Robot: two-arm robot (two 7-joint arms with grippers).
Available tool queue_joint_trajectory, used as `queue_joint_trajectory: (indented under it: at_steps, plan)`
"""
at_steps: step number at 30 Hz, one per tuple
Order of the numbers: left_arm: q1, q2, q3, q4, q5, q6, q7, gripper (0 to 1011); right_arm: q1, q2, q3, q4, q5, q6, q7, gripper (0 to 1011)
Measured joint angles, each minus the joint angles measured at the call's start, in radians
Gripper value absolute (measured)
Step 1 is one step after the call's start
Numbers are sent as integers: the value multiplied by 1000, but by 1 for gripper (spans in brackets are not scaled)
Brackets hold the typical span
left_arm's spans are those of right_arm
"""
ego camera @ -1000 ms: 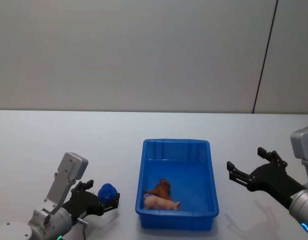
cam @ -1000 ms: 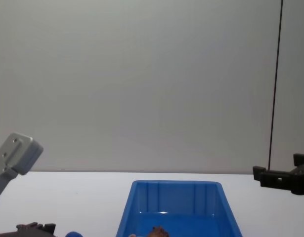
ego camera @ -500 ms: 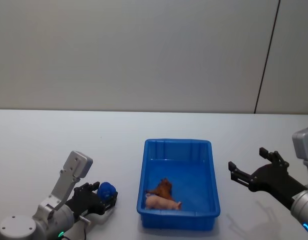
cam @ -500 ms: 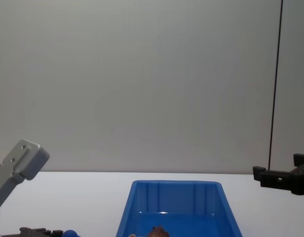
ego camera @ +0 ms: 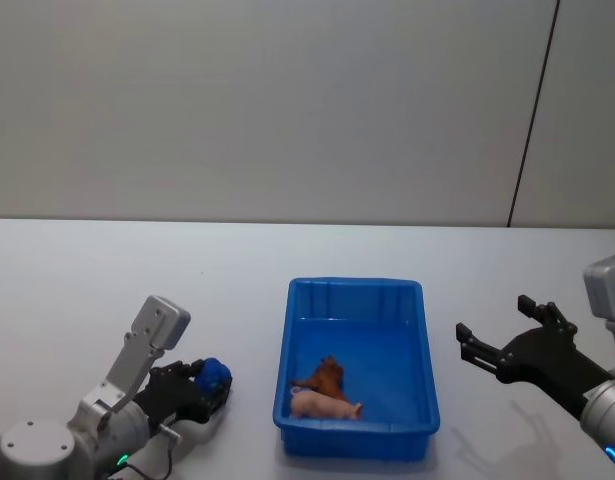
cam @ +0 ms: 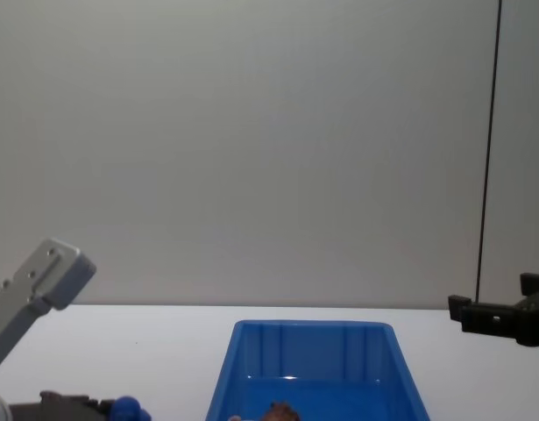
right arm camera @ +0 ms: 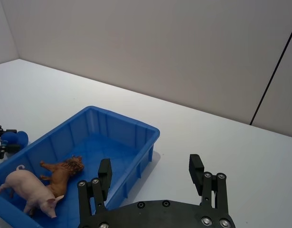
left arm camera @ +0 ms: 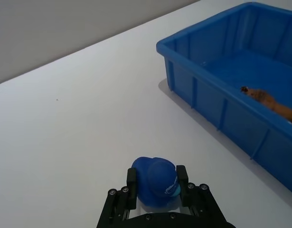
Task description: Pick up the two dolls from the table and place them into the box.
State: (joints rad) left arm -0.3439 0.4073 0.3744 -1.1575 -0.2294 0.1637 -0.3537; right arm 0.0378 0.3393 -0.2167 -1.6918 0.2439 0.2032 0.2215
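Left gripper [left arm camera: 156, 187] has its fingers clamped on either side of the blue toy [left arm camera: 155, 179] on the white table [ego camera: 137, 270], just left of the blue box [ego camera: 425, 360]. The right wrist view shows the brown animal figure [right arm camera: 61, 172] and a pink pig [right arm camera: 28, 189] inside the box. Right gripper [ego camera: 497, 335] hovers spread wide, right of the box.

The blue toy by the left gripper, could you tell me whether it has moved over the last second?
Yes: the blue toy has shifted slightly towards the back; the left gripper closed in around it.
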Motion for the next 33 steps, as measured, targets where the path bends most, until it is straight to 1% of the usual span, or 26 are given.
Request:
queue_joint_trajectory:
  at_steps: [10,17,23,28,29,30,31,33]
  plan:
    - [-10,9,-10,-82,36,-6,-5,434,0,0,0,0,0,0,0,1001]
    - [-31,-1,-9,-116,57,-30,-30,387,0,0,0,0,0,0,0,1001]
    - [-63,-27,3,-121,67,-64,-71,352,0,0,0,0,0,0,0,1001]
    - [-99,-62,20,-96,67,-99,-114,314,0,0,0,0,0,0,0,1000]
    - [-103,-67,22,-92,66,-105,-123,317,0,0,0,0,0,0,0,1001]
    - [-110,-73,25,-87,66,-110,-129,341,0,0,0,0,0,0,0,1000]
    - [-117,-81,29,-78,64,-118,-141,403,0,0,0,0,0,0,0,1001]
    - [-132,-95,37,-63,62,-129,-157,445,0,0,0,0,0,0,0,1000]
